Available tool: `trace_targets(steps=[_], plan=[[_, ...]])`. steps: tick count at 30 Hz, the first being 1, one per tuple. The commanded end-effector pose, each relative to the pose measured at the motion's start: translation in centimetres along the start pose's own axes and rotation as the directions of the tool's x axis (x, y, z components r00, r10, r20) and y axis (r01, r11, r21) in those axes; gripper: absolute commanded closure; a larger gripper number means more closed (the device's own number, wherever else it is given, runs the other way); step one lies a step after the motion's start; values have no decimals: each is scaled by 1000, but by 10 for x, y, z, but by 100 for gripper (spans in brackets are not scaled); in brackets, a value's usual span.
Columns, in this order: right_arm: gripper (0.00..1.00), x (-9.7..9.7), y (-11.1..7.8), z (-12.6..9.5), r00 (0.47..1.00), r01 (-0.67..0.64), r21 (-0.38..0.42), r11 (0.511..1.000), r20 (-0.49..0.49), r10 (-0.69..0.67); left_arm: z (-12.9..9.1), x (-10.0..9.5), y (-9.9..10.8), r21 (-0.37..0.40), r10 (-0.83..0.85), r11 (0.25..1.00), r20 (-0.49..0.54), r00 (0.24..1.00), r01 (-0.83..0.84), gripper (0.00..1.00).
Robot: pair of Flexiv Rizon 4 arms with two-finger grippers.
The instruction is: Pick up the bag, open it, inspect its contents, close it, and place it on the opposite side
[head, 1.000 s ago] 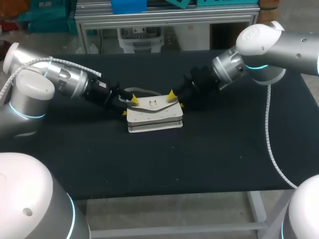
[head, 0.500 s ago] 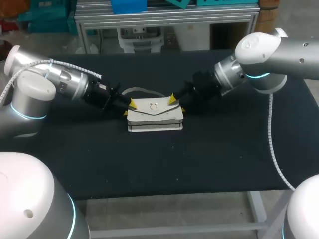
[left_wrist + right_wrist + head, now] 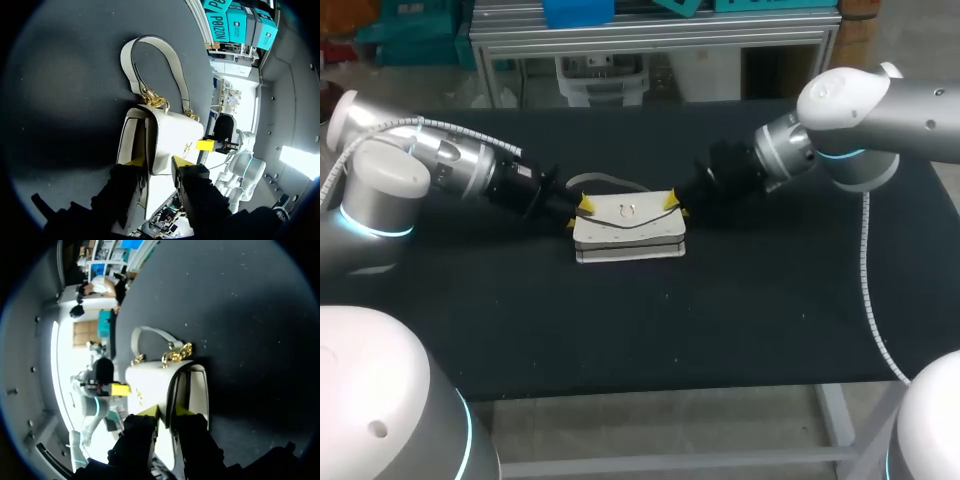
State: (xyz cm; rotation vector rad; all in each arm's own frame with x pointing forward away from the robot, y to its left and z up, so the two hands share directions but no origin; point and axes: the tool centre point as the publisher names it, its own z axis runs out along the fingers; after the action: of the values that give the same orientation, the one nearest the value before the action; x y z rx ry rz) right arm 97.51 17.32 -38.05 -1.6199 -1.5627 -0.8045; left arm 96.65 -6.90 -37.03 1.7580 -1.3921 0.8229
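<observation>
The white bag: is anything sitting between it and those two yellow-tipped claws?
Nothing visible does. The left gripper and right gripper sit right at opposite ends of the bag; each wrist view shows only the bag there.

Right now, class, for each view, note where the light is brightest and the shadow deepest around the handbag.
Head view: the white handbag is evenly bright against the black table, and little shadow shows. Left wrist view: deep shadow lies on the table beside the handbag's end panel. Right wrist view: likewise, beside its other end.

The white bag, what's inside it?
Nothing inside shows. The flap of the bag is shut over it, hiding any contents. The left gripper and right gripper clamp its two ends.
</observation>
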Motion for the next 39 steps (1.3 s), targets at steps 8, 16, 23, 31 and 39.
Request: trace_targets(steps=[8, 16, 23, 31, 39], plan=[[0, 4, -7, 1, 1000, -6, -55, 998, 5, 6, 9, 7, 8, 16, 11, 1000, -14, 1000, -10, 51], [24, 0, -3, 3, 1000, -15, -71, 997, 3, 15, 13, 5, 2, 11, -5, 1000, -25, 1000, 5, 64], [100, -5, -2, 7, 1000, -25, -63, 998, 7, 26, 16, -5, -1, 17, -41, 999, -23, 999, 41, 100], [72, -10, -2, 8, 999, -37, -63, 997, -1, 37, 15, -11, -1, 9, -50, 999, -39, 998, 51, 47], [55, -10, -1, 9, 999, -32, -66, 997, -8, 31, 17, -8, 3, 10, -29, 1000, -42, 999, 29, 17]])
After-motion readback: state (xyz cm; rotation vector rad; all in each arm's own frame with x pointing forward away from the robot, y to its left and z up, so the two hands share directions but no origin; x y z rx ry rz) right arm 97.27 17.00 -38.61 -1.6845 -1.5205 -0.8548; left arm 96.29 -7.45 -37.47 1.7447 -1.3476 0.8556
